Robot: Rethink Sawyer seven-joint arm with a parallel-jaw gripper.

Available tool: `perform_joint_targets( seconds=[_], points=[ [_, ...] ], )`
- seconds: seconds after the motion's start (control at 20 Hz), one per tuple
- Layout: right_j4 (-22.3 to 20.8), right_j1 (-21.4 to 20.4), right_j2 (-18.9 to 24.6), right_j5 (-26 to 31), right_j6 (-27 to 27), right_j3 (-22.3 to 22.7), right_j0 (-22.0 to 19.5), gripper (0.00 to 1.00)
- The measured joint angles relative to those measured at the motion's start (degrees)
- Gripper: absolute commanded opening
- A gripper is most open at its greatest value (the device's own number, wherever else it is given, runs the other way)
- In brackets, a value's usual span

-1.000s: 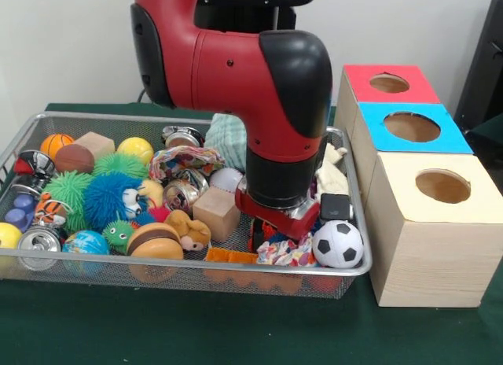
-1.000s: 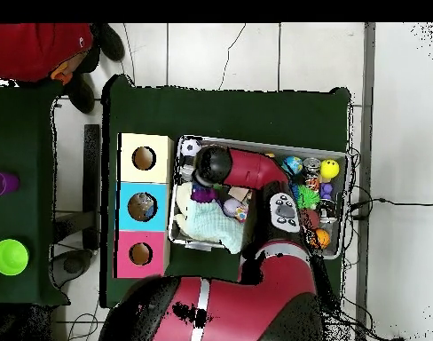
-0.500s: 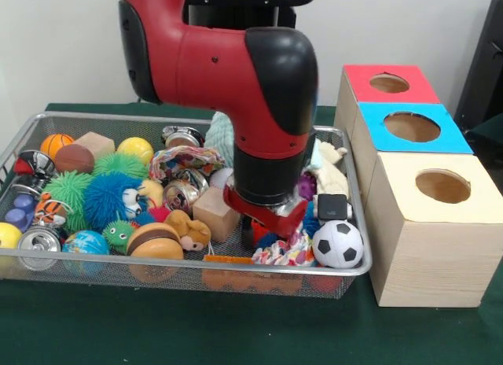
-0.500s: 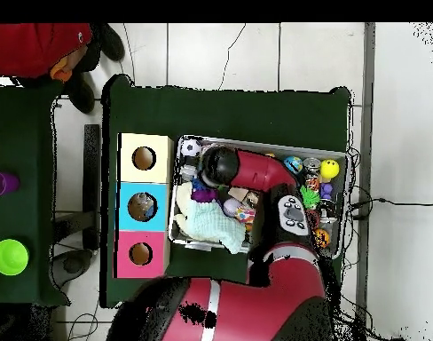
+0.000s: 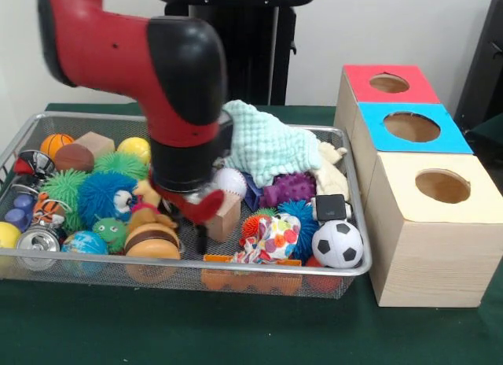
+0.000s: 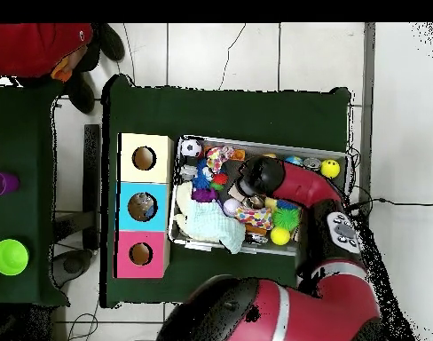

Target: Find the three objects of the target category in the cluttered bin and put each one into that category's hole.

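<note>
While the arm has swung from the bin's (image 5: 346, 267) box-side end toward mid-bin, the front view shows the gripper (image 5: 196, 227) low by the wooden block (image 5: 226, 215); jaws' state unclear, nothing evidently carried. Overhead: gripper mid-bin, three boxes (image 6: 144, 205) side by side. Search apparently continues; target category unknown.

Scene evenly and brightly lit; soft shadows are cast under the bin (image 5: 346, 267). Arm (image 5: 169, 82) slightly motion-blurred. No glare is seen.
</note>
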Motion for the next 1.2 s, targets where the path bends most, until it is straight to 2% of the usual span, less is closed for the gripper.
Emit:
perform_joint_targets(
  seconds=[0.3, 0.85, 0.95, 1.2],
  points=[
    [-2.5, 0.3, 2.6, 4.3, 0.0, 0.0, -4.8, 1.0],
    [-6.1, 0.4, 5.7, 6.8, 0.0, -0.1, -7.6, 1.0],
    [-7.1, -0.7, 6.0, 7.3, 0.0, 0.6, -8.0, 1.0],
    [-8.6, -7.9, 7.2, 12.7, -0.3, 4.1, -10.5, 1.0]
  ],
)
